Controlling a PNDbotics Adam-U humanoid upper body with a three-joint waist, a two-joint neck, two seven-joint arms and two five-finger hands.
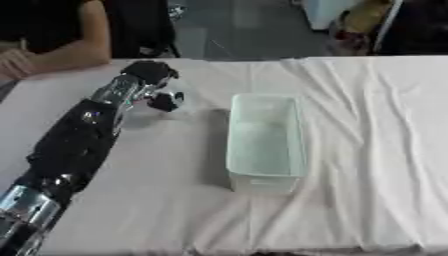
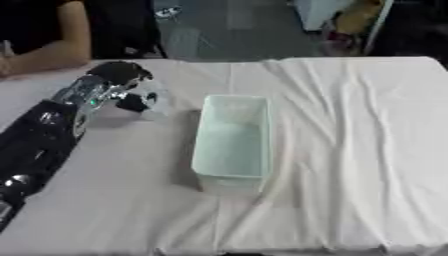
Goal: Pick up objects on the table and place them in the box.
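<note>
My left arm reaches from the lower left up across the table. Its black left hand (image 1: 150, 73) hangs at the far left of the white cloth, fingers curled downward over a small pale object (image 1: 168, 101). The object lies on the cloth just under the fingertips; whether the fingers touch it I cannot tell. A clear plastic box (image 1: 265, 142) stands at the table's middle, right of the hand, with nothing showing inside. My right hand shows in neither view.
A white wrinkled cloth (image 2: 350, 150) covers the whole table. A person's arm (image 1: 61, 50) rests on the far left edge of the table, close behind my left hand. A chair and clutter stand beyond the far edge.
</note>
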